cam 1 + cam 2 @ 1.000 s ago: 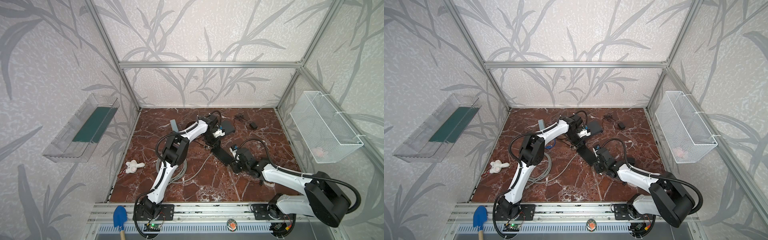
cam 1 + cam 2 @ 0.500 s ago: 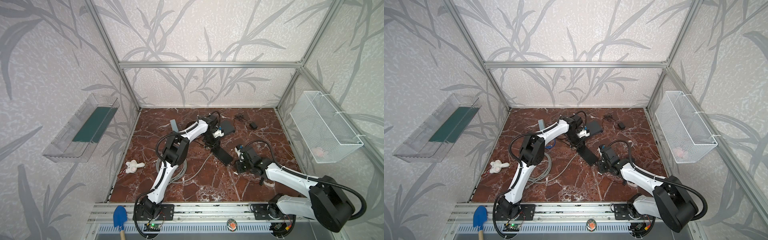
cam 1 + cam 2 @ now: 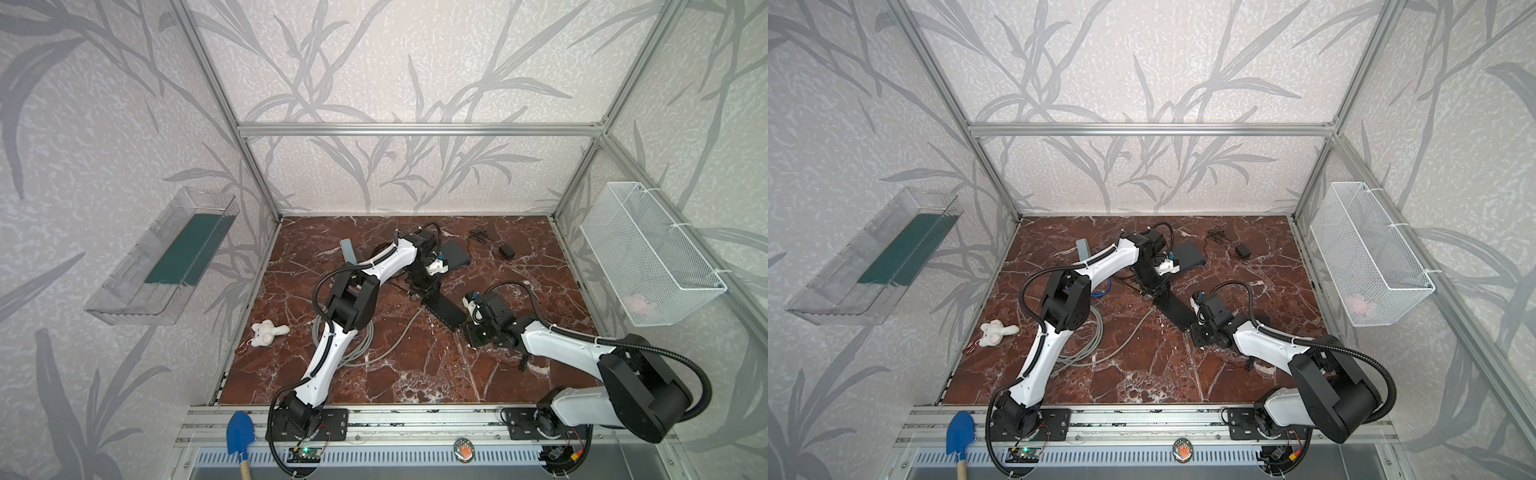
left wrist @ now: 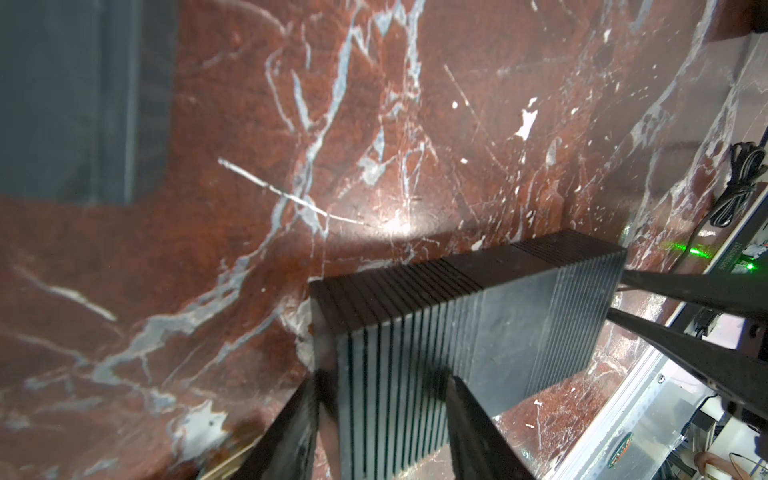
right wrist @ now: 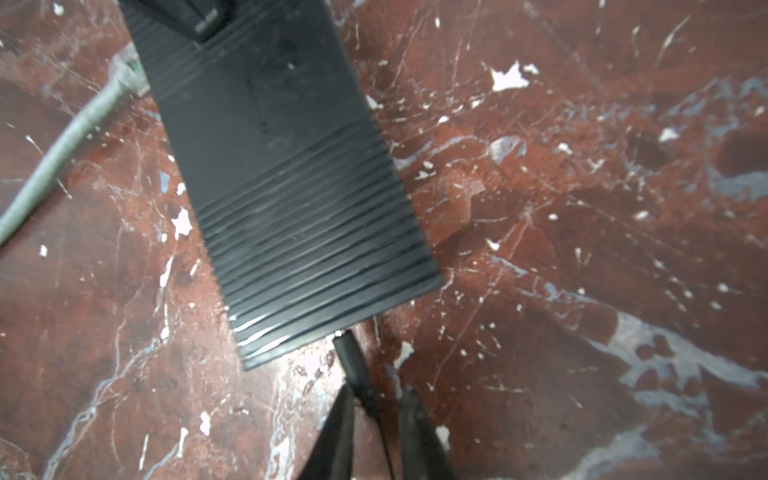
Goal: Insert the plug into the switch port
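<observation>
The switch [image 3: 444, 309] [image 3: 1173, 307] is a long black ribbed box lying slantwise on the red marble floor. My left gripper [image 3: 424, 286] [image 4: 380, 390] is shut on its far end, one finger on each side of the body [image 4: 478, 332]. The plug [image 5: 351, 357] is a small black barrel on a thin black wire, and its metal tip touches the switch's near end face [image 5: 291, 166]. My right gripper [image 3: 467, 330] [image 5: 376, 399] straddles the plug's rear with its jaws narrow. One finger touches the plug and bare floor shows between it and the other finger.
A grey cable [image 3: 386, 345] coils left of the switch, its end lying beside the box [image 5: 124, 70]. A dark flat box [image 3: 455, 255] and a black adapter [image 3: 506, 251] lie at the back. A white plush toy [image 3: 266, 332] lies left. A wire basket [image 3: 648, 253] hangs on the right wall.
My right gripper has drawn back a little from the switch's near end towards the front, and its jaws have narrowed. The left arm and the switch have not moved.
</observation>
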### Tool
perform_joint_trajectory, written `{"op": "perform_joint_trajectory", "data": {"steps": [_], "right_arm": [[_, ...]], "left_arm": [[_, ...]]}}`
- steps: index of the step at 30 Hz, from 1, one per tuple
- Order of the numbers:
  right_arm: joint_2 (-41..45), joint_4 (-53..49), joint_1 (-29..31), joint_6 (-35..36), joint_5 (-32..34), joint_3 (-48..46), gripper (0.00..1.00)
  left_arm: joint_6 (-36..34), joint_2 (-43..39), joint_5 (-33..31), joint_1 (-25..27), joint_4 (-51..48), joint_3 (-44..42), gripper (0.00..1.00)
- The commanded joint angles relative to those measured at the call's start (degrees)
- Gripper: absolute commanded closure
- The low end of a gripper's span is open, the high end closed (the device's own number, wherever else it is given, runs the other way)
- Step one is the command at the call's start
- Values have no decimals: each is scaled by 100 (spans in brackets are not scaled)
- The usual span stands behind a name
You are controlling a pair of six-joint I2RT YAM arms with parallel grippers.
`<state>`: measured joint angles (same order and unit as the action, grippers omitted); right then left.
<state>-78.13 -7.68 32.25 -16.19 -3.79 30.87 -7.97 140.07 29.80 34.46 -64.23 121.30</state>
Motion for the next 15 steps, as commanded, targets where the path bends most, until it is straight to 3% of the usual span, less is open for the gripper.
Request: {"op": "perform_joint_trajectory", "data": {"steps": [1, 7, 15], "right_arm": [[-73, 159, -9, 115, 37, 50, 84], [-30, 776, 0, 177, 28, -179, 93], [63, 1316, 53, 584, -118, -328, 96]], "left_arm": [[-174, 381, -222, 54, -276, 48, 51], [-531, 527, 215, 154, -585, 98, 54], [-818, 890, 273, 233, -879, 468, 54]]}}
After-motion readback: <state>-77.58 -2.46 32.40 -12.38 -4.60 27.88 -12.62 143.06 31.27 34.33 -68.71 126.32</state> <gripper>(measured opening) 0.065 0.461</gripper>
